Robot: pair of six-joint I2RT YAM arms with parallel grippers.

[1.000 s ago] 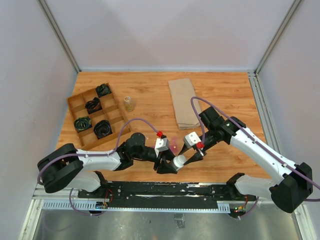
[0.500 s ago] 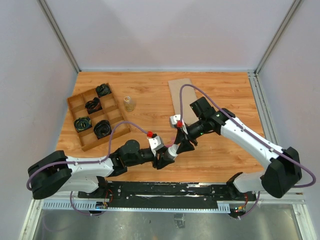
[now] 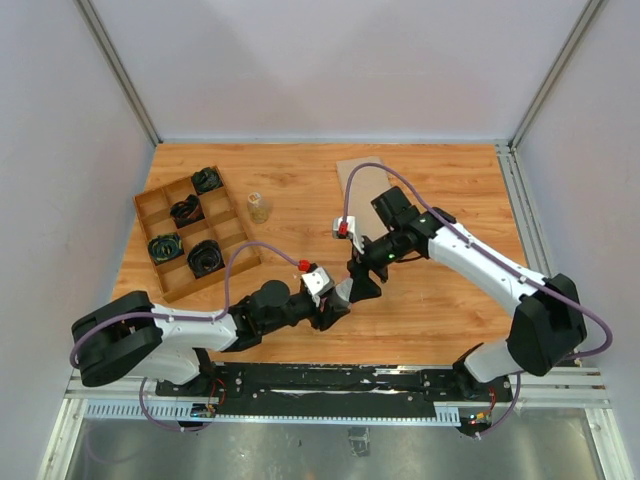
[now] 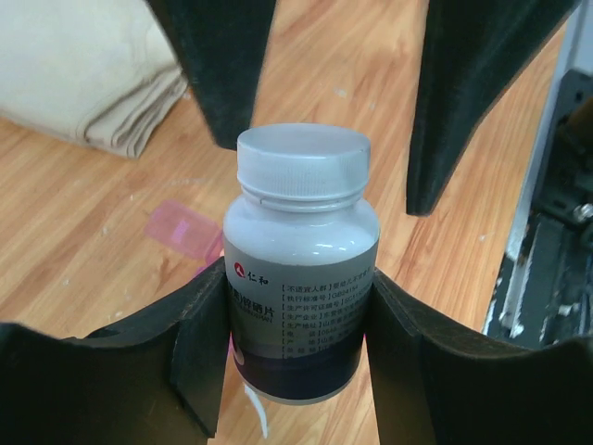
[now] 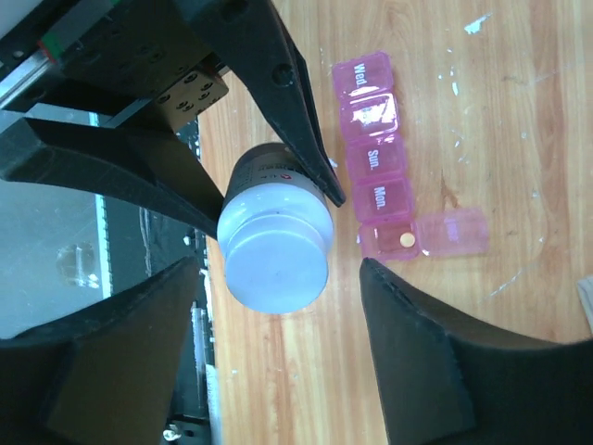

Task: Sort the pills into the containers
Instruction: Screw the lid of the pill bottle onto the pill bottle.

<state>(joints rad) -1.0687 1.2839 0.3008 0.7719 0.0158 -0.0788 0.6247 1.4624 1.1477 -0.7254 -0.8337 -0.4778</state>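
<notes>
A white-capped grey plastic pill bottle [image 4: 301,269] screens most of the translucent magenta-pink compartment strip [image 4: 185,230] from the left wrist camera, its label's fine print illegible. Overhead, the strip is lost behind the left end effector [image 3: 338,303] and right end effector [image 3: 362,288].

Table [image 3: 300,180]: divided tray [image 3: 232,240] at left; small jar [image 3: 259,207] just right of it; folded cloth [image 3: 362,190] rear centre. Pill bottle [image 4: 301,269] in left gripper [image 4: 296,315], front centre, right gripper [image 5: 278,269] astride its cap. Containers [image 5: 375,158] on table nearby.
</notes>
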